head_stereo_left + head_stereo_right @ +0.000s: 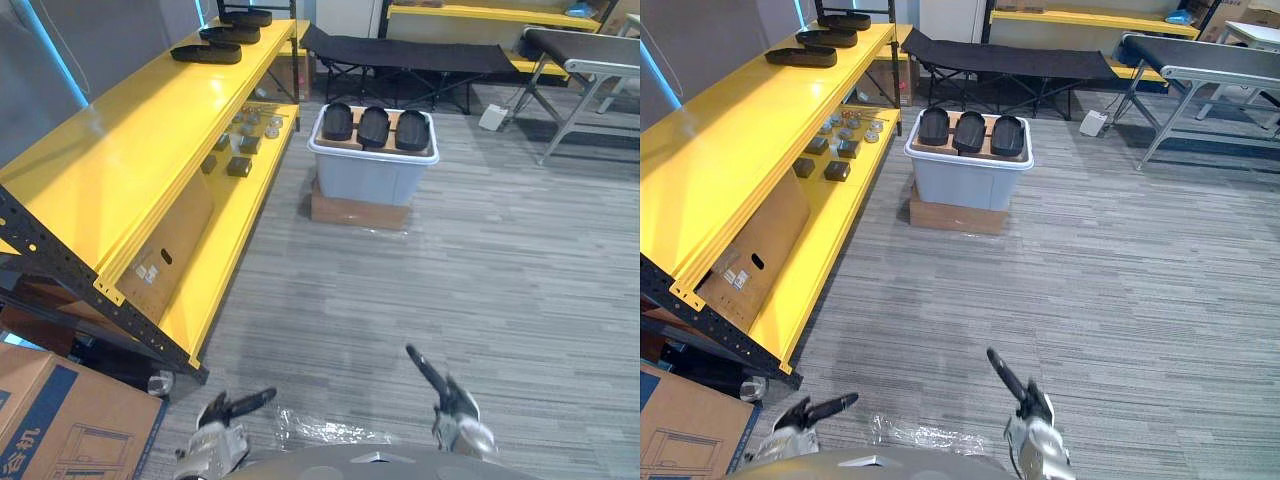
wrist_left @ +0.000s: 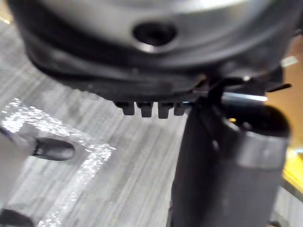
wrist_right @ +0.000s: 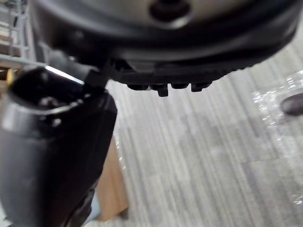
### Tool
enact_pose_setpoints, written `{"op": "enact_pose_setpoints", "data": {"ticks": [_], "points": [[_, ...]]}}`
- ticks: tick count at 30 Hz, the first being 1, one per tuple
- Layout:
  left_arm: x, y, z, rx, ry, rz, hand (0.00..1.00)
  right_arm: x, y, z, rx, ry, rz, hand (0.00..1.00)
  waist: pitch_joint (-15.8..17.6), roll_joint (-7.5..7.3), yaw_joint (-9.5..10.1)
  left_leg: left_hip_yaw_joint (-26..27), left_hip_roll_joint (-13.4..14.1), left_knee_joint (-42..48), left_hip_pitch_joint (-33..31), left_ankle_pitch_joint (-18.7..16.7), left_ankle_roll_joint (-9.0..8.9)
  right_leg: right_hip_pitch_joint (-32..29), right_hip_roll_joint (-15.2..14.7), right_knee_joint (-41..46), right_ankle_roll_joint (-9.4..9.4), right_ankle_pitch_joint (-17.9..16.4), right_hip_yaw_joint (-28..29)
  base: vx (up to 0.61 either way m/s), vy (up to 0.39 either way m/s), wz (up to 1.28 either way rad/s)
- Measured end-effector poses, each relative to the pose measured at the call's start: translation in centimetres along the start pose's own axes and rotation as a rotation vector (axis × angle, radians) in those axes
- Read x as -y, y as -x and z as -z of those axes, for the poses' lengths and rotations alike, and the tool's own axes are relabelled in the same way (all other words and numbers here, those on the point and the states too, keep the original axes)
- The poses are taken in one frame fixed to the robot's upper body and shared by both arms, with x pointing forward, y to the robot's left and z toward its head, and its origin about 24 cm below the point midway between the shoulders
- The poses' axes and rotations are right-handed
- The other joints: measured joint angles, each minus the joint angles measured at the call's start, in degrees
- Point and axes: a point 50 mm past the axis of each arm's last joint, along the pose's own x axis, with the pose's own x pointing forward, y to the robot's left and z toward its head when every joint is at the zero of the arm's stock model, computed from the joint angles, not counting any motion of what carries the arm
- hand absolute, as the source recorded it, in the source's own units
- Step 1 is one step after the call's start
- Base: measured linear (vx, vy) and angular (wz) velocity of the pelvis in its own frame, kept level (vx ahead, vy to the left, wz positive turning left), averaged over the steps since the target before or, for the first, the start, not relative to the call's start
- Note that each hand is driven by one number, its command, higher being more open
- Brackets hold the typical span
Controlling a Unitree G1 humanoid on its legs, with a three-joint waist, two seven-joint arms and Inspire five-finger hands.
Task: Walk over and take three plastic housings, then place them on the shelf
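Walk-over step here, nothing picked up yet. The 3 black housings [image 1: 373,126] sat side by side on top of the grey bin [image 1: 365,180], well ahead across the floor [image 1: 450,270], just right of the yellow shelf [image 1: 130,150]. Left hand [image 1: 232,408] and right hand [image 1: 445,395] hung low, fingers straight, holding nothing. Next move, I'd guess: close the gap to the bin first, then reach down for 1 housing.
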Motion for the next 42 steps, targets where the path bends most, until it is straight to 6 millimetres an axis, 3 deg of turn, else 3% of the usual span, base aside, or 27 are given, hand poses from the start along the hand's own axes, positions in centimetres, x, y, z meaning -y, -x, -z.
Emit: {"op": "enact_pose_setpoints", "data": {"ticks": [1,8,18,26,30,36,42], "points": [[0.6,-0.1,-1.3,0.047,-0.015,0.038,1.00,-0.3,-0.4,-1.7,0.056,0.025,-0.040,0.00,0.3,-0.06,-0.05,0.0,-0.1,-0.4,-0.1,0.2,0.29,-0.3,0.0,-0.1,0.01,0.1,0.0,0.00,0.000,0.00],[0.8,-0.3,-2.8,0.086,-0.049,0.083,1.00,-0.4,-0.9,-3.2,0.090,0.047,-0.066,0.00,0.7,-0.11,-1.81,0.2,-0.3,-0.7,-0.7,0.1,0.09,-0.6,0.0,-0.7,0.17,0.4,0.1,0.04,-0.002,-0.01],[1.1,-0.2,-3.3,0.110,-0.048,0.042,1.00,0.2,-0.7,-1.7,0.011,-0.054,0.029,0.00,1.3,0.67,-2.92,0.6,-0.1,2.5,-1.1,-1.7,-0.54,-0.3,-0.4,0.6,0.19,0.4,0.1,-0.03,-0.003,-0.01],[0.6,0.1,-1.3,0.069,-0.032,0.009,1.00,1.5,0.1,1.2,-0.084,-0.147,0.135,0.00,1.5,1.07,-2.95,0.7,-0.1,2.8,-0.9,-1.0,0.47,-0.2,-0.4,1.2,0.10,0.4,0.1,-0.08,-0.011,0.00],[1.1,0.3,-0.7,0.059,-0.024,0.032,1.00,1.5,0.5,2.3,-0.106,-0.161,0.142,0.00,1.5,1.00,-2.82,0.7,-0.2,-0.2,-0.7,1.0,0.79,-1.2,-0.2,1.0,-0.16,1.1,0.1,-0.07,-0.004,0.01],[0.9,0.6,0.6,0.026,-0.030,0.045,1.00,0.8,0.7,2.6,-0.086,-0.199,0.138,0.00,1.4,0.79,-2.70,2.0,-0.2,-1.3,0.5,1.5,0.79,-0.8,0.1,0.3,-0.10,1.9,1.6,-0.03,0.003,-0.11],[1.2,0.7,0.2,0.055,-0.020,0.064,1.00,0.4,0.7,2.2,-0.057,-0.202,0.093,0.00,1.9,0.01,-2.30,3.1,-0.3,-1.4,1.2,1.1,0.73,-1.3,0.1,1.2,-0.14,1.6,2.6,-0.01,0.013,-0.10]]}}
